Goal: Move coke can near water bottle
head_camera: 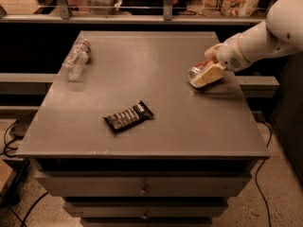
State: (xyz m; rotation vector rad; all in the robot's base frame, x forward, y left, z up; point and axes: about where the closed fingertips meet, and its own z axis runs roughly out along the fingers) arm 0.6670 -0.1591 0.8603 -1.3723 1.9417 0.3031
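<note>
The coke can [196,71] lies on its side at the right of the grey table [151,126], its silver end facing left. My gripper [206,70] comes in from the right on a white arm and is closing on the coke can, with one cream finger [208,74] across its front. The water bottle [75,59] lies on its side at the table's far left, clear and crinkled, well apart from the can.
A dark candy bar wrapper [128,117] lies near the table's middle front. Drawers [142,188] sit under the tabletop. A rail with shelves of goods runs behind the table. Cables lie on the floor at left.
</note>
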